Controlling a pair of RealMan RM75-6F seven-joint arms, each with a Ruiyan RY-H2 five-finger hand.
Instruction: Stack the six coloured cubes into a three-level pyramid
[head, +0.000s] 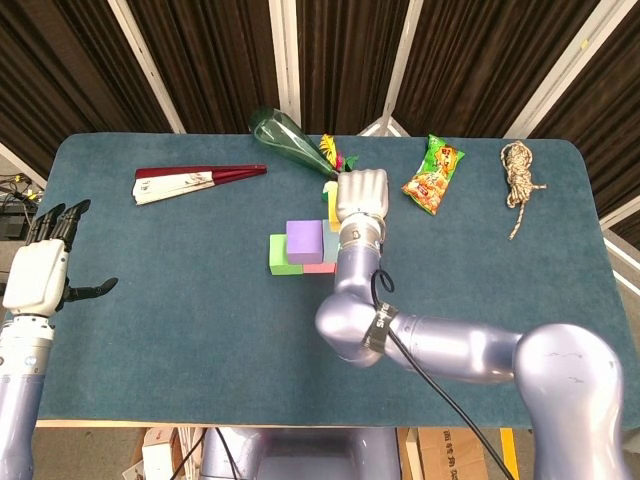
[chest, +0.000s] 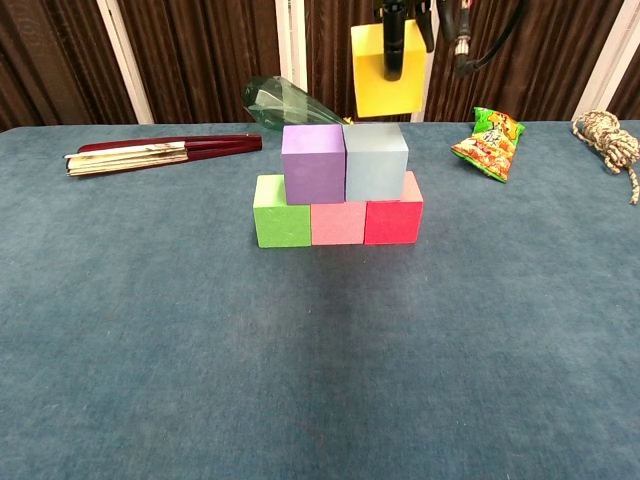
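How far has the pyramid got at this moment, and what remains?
Two levels look done: green cube, pink cube and red cube form the base, with purple cube and light blue cube on top. In hand: the right hand holds the yellow cube above the stack, not yet touching it. Left: centre it over the purple and light blue cubes, set it down and release. The left hand is idle, open.
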